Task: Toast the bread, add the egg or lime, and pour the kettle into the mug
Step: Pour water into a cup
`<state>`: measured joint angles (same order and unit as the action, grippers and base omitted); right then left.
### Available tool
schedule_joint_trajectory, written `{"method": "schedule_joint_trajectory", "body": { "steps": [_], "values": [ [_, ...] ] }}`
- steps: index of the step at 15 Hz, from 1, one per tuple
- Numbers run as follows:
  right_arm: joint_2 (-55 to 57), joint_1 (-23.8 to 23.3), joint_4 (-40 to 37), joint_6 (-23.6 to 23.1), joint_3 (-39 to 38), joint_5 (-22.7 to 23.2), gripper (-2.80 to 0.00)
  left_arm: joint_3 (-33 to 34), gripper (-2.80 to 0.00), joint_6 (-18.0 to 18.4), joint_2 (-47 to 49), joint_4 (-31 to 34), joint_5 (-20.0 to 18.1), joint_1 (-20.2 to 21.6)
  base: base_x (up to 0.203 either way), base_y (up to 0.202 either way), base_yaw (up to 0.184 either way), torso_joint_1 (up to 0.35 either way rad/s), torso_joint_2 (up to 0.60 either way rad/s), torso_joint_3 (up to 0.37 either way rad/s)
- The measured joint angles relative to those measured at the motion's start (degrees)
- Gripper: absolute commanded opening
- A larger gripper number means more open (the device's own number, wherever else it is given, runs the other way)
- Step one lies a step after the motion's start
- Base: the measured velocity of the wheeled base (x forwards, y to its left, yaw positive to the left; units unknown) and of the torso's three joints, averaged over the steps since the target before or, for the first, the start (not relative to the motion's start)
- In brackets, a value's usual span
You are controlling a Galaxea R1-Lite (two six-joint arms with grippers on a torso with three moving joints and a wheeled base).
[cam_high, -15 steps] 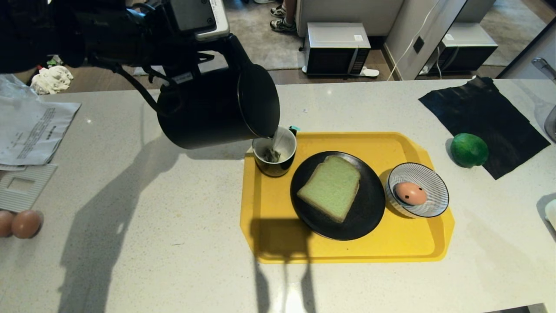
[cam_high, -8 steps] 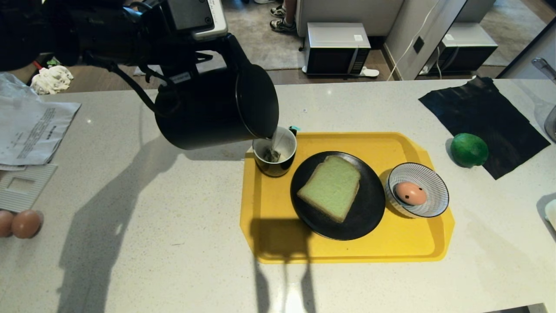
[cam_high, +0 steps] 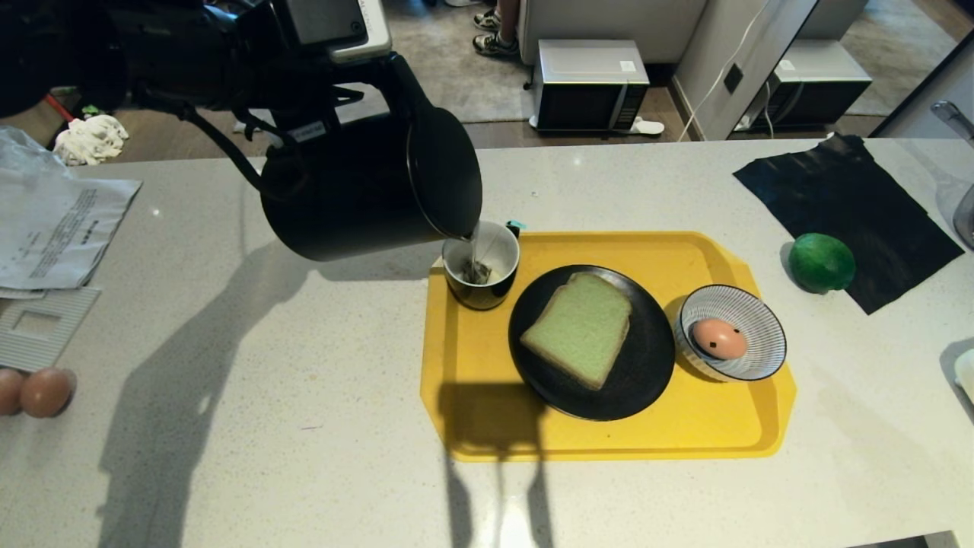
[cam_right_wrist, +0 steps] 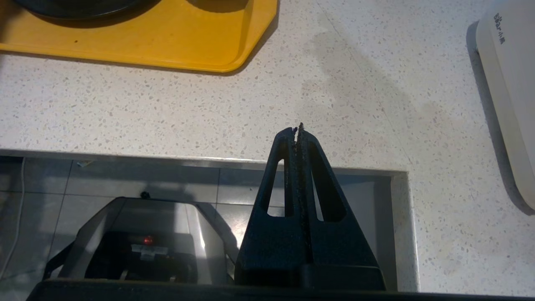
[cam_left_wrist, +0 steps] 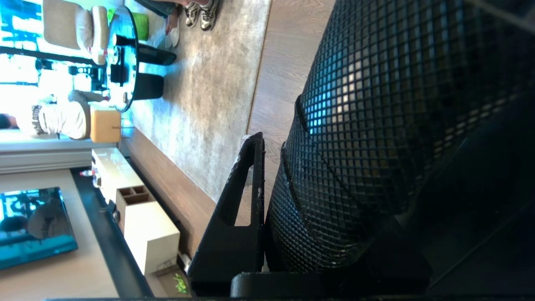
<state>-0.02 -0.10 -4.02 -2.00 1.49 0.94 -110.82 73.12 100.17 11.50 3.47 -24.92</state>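
Over the mug [cam_high: 481, 274] the left claw [cam_left_wrist: 267, 184] grips the tilted kettle [cam_high: 365, 190]; overfilling could flood the tray [cam_high: 685, 441]; right claw [cam_right_wrist: 299, 133] closed, empty.

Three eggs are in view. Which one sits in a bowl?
The spotted pinkish egg, in the striped bowl on the yellow tray. The two plain brown eggs lie bare on the counter's left edge.

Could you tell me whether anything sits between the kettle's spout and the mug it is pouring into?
Nothing visible does. The kettle, held tilted by the left gripper, has its spout right above the mug, and a thin stream falls straight in.
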Motion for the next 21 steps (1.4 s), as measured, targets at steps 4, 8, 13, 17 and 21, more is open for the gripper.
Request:
{"method": "schedule_joint_trajectory", "body": {
  "steps": [4, 8, 13, 17, 21],
  "values": [
    [0.0, 0.0, 0.0, 0.0, 0.0, 0.0, -2.8, 0.0, -2.8, -2.7, -0.6, 0.0, 0.0, 0.3, 0.0, 0.0, 0.0, 0.0, 0.0, 0.0],
    [0.0, 0.0, 0.0, 0.0, 0.0, 0.0, -2.8, 0.0, -2.8, -4.3, -1.3, -0.2, -0.1, 0.6, 0.0, 0.0, 0.0, 0.0, 0.0, 0.0],
    [0.0, 0.0, 0.0, 0.0, 0.0, 0.0, -2.8, 0.2, -2.8, -8.9, -2.3, -0.6, -0.3, 0.7, 0.0, 0.0, 0.0, 0.0, 0.0, 0.0],
    [0.0, 0.0, 0.0, 0.0, 0.0, 0.0, -2.8, 0.3, -2.8, -13.1, -3.1, -0.8, -0.7, 0.7, 0.0, 0.0, 0.0, 0.0, 0.0, 0.0],
    [0.0, 0.0, 0.0, 0.0, 0.0, 0.0, -2.8, 0.3, -2.8, -15.2, -3.9, -0.8, -0.7, 0.7, 0.0, 0.0, 0.0, 0.0, 0.0, 0.0]
  ]
}}
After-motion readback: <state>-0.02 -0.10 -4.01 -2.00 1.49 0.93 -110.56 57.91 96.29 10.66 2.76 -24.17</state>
